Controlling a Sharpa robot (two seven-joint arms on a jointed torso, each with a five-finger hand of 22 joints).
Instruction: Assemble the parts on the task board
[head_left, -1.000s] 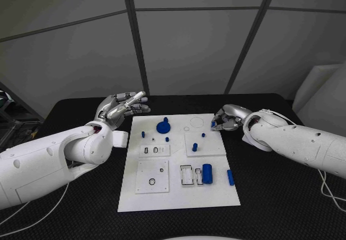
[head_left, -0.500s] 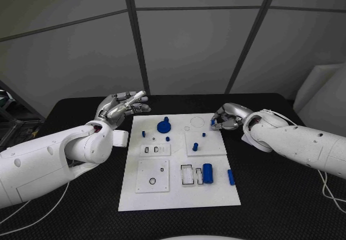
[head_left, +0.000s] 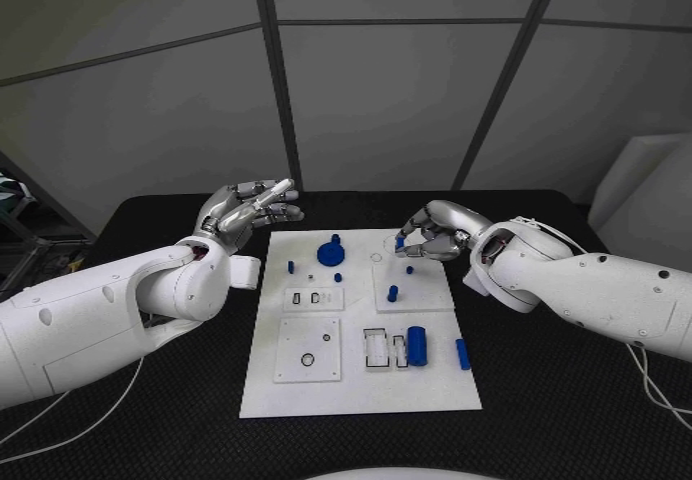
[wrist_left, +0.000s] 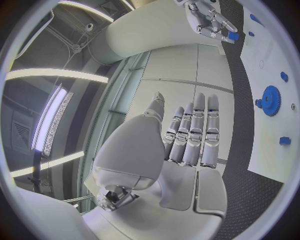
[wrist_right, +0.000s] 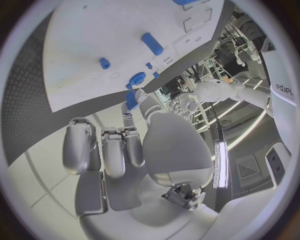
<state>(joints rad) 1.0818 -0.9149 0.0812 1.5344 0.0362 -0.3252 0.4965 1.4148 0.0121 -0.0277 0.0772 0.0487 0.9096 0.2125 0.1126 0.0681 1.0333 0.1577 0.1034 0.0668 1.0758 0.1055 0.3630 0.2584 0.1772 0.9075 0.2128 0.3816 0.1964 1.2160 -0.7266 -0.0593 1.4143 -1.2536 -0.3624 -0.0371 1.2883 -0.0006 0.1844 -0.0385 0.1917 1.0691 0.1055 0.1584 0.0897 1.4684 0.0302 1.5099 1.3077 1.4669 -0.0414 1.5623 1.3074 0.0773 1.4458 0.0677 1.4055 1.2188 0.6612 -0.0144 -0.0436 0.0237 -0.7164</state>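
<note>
The white task board (head_left: 361, 395) lies mid-table. My right hand (head_left: 433, 233) hovers over its far edge and pinches a small blue part (head_left: 401, 241) at its fingertips; the right wrist view shows that small blue part (wrist_right: 131, 100) by the thumb. On the board are a blue gear (head_left: 330, 253), short blue pegs (head_left: 391, 294), a blue cylinder (head_left: 415, 345) and a blue bar (head_left: 462, 354) near the right edge. My left hand (head_left: 248, 210) is raised beyond the board's far left corner, fingers spread, holding nothing. The left wrist view shows the gear (wrist_left: 270, 100) and my right hand (wrist_left: 209, 20).
White sub-plates with cut-out slots (head_left: 306, 352) sit on the board's left and middle. Black table (head_left: 562, 400) surrounds the board on all sides. A grey panelled wall (head_left: 375, 90) stands behind the table.
My right hand has moved left, from the board's far right corner to over its far edge, carrying the small blue part. The left hand has barely moved.
</note>
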